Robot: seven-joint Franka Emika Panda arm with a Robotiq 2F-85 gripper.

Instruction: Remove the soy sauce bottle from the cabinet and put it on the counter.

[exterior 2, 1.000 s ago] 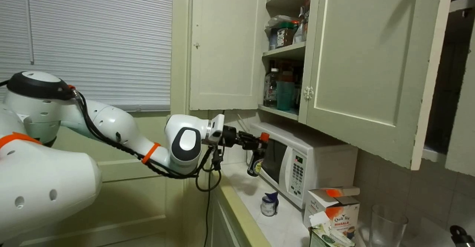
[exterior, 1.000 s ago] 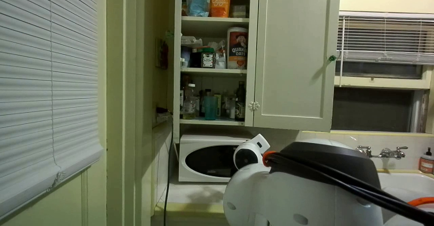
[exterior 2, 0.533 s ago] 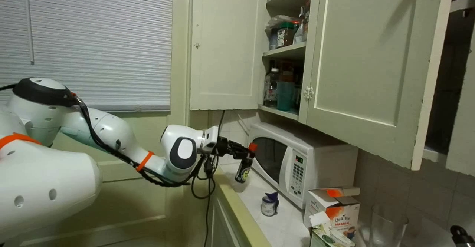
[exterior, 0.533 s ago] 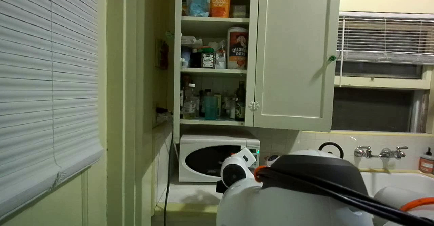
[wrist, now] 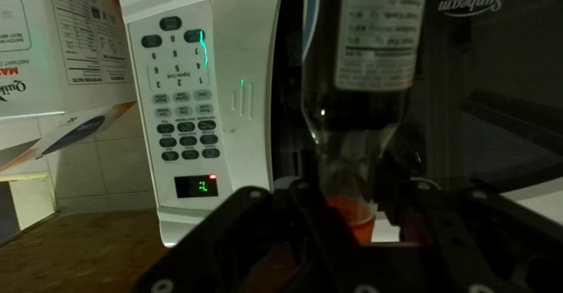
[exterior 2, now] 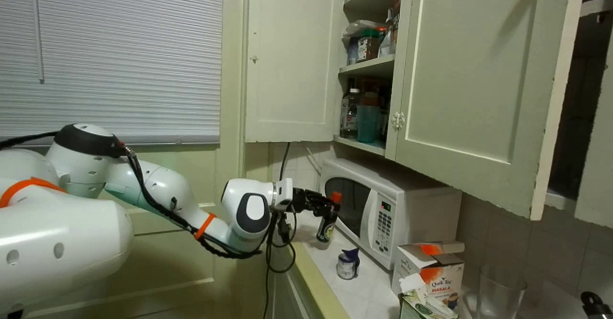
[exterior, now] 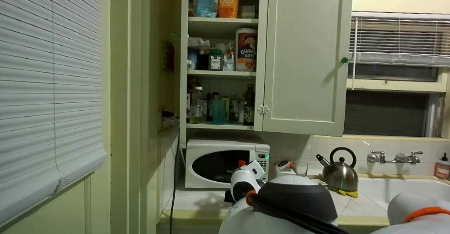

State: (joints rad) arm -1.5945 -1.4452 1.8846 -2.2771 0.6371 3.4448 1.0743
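Note:
The soy sauce bottle is dark, with a red cap and a label. My gripper is shut around its neck just below the cap. The bottle hangs cap up, slightly tilted, in front of the microwave and low over the white counter. I cannot tell whether its base touches the counter. In the wrist view, the bottle stands inverted between the dark fingers. In an exterior view only the red cap shows, the rest being behind the arm. The cabinet is open above, with other bottles and a teal cup inside.
The white microwave stands right behind the bottle. A small jar with a purple top is on the counter nearby. A tea box and a clear glass stand farther along. A kettle is by the sink.
My gripper has come down with the bottle. It first drew back from the microwave, then moved forward again while lowering. The bottle stayed in the gripper.

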